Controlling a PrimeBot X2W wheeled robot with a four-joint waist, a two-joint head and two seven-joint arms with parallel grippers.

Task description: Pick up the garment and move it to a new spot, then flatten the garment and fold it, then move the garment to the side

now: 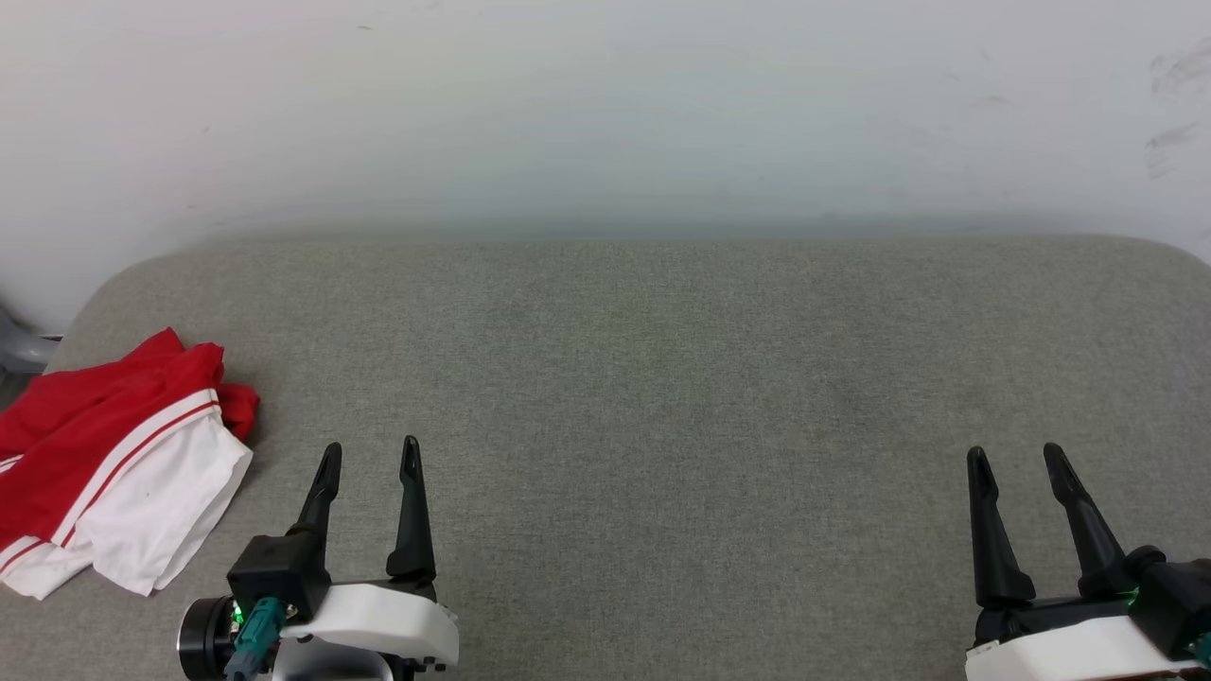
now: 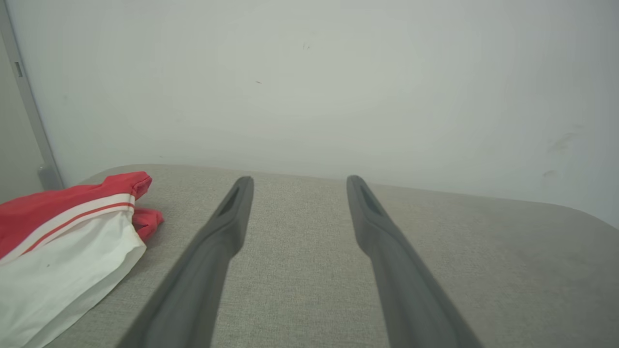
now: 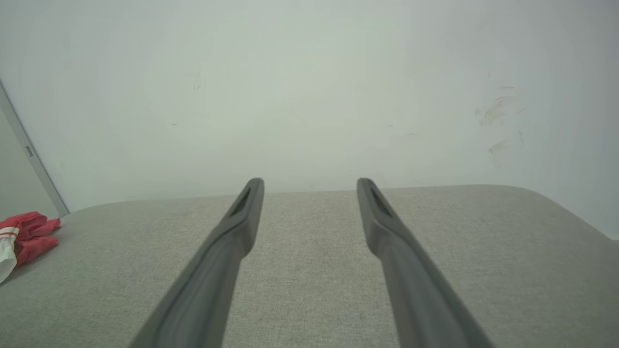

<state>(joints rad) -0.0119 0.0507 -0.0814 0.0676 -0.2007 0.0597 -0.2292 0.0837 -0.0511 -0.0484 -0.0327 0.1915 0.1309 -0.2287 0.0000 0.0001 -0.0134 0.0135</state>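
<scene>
The garment (image 1: 114, 463), red with a white sleeve and red-white striped trim, lies crumpled at the far left of the grey padded surface (image 1: 662, 378). In the left wrist view the garment (image 2: 67, 241) sits at the lower left; the right wrist view catches a small part of the garment (image 3: 24, 237) at its left edge. My left gripper (image 1: 371, 454) stands open just right of the garment, not touching it, nothing between its fingers (image 2: 227, 222). My right gripper (image 1: 1017, 459) is open at the lower right, far from the garment, with bare fingers (image 3: 244, 217).
A white wall (image 1: 605, 113) rises behind the grey surface, whose back corners are rounded. A grey rail or frame piece (image 2: 29, 111) stands at the left beyond the surface's edge. Bare grey fabric stretches between the two grippers.
</scene>
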